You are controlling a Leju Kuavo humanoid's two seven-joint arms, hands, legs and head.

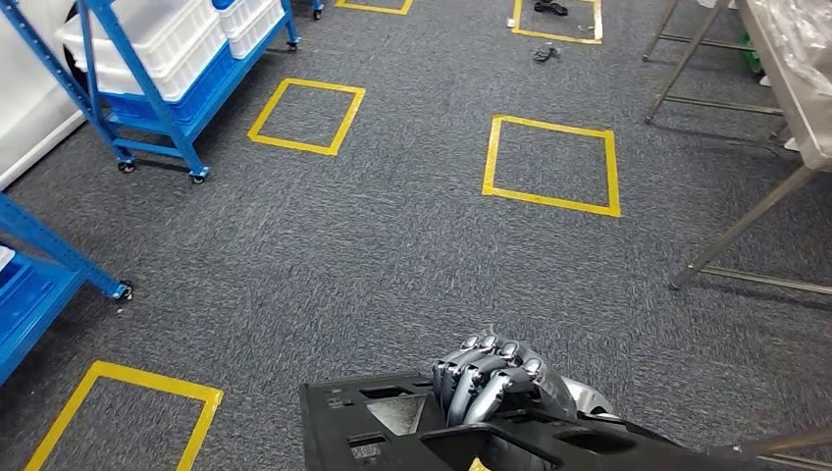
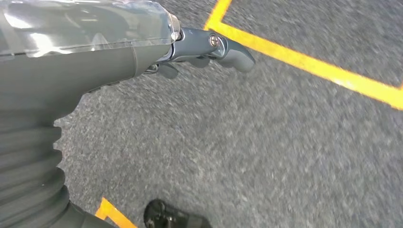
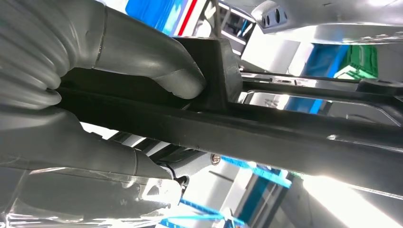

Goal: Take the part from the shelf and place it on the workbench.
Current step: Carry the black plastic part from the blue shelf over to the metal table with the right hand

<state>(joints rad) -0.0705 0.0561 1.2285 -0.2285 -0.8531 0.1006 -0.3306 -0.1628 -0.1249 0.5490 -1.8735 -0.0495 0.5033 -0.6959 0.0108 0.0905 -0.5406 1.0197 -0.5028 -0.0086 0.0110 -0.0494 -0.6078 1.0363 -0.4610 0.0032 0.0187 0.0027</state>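
Part (image 1: pixel 392 432): one, black plastic with cutouts, held by the right hand (image 1: pixel 495 378) low in the head view, just under its fingers (image 1: pixel 481 388). Fingers curl over the part's upper edge; right wrist view shows the thumb (image 3: pixel 176 78) pressed on a raised block of the part (image 3: pixel 294 137), with the rest of the hand beneath, so the part's bar is clamped between them. Part is off the shelf and not on the bench, carried above grey carpet (image 1: pixel 392 245).

Left hand (image 2: pixel 209 50): seen in the left wrist view, hanging over the carpet (image 2: pixel 261 142), holding nothing. Fingers (image 2: pixel 235 54) look partly curled, but the hand is fully open.

Floor marks: four yellow tape squares in the head view. One (image 1: pixel 554 162) ahead of the right fingers, one (image 1: pixel 306 116) ahead and left, one (image 1: pixel 123 412) left of the part near the frame's lower edge, one (image 1: pixel 557 22) far ahead, cut by the frame's top. A fifth yellow edge (image 1: pixel 373 6) is barely visible at the top.

Shelves: two blue ones left of the fingers. Far one (image 1: pixel 147 88) on castors with white bins (image 1: pixel 186 44) stacked on it; near one (image 1: pixel 39 255) is just a corner.

Bench (image 1: pixel 785 78): one, metal-legged, ahead and right of the fingers, with clear plastic wrap (image 1: pixel 800 34) on top.
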